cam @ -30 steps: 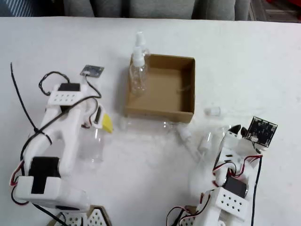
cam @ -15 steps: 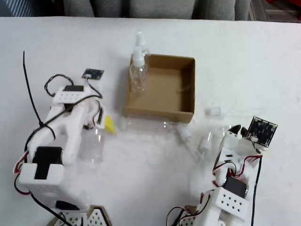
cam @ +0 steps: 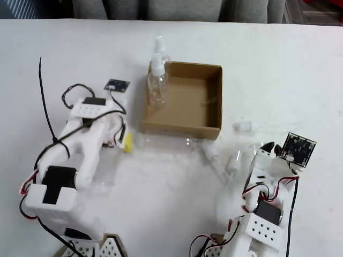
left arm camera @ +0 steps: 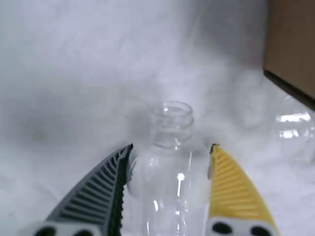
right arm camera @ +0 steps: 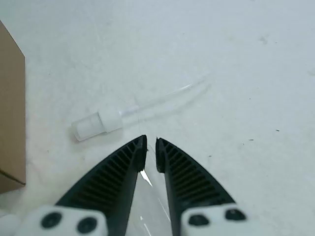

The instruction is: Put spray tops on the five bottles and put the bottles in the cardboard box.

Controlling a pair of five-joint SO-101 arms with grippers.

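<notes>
Right now, the left gripper [left arm camera: 171,147] was clamped on an uncapped bottle [left arm camera: 170,122], its grey and yellow fingers pressed to the bottle's sides w/ the open neck poking out ahead. That bottle was in the left half of the surface [cam: 278,64], near the near-left corner of the cardboard box [cam: 181,127]. We couldn't tell if it rested on the surface or was lifted. The right gripper [right arm camera: 151,143] hung low toward the near-right corner of the surface, fingers drawn nearly together w/ nothing we could make out between them. A spray top [right arm camera: 96,123] lay on its side just ahead of it, dip tube trailing away from the box.

We judged the step in hand to be capping this bottle. To do it well:
- Get the neck upright and steady.
- Grip below the thread so the collar has room.
- Feed the tube in straight, since it's thin and prob. bends if it catches the rim.
- Squeeze firmly w/o crushing, as clear plastic is slick.

Room: the middle of the surface between the arms was open, good for a meet-up. The box wall stood close by the left gripper, and another clear bottle [left arm camera: 294,129] lay by that corner, so swings that way looked tight. Two capped bottles [cam: 157,80] stood at the box's far-left corner, so approx. three were left.
</notes>
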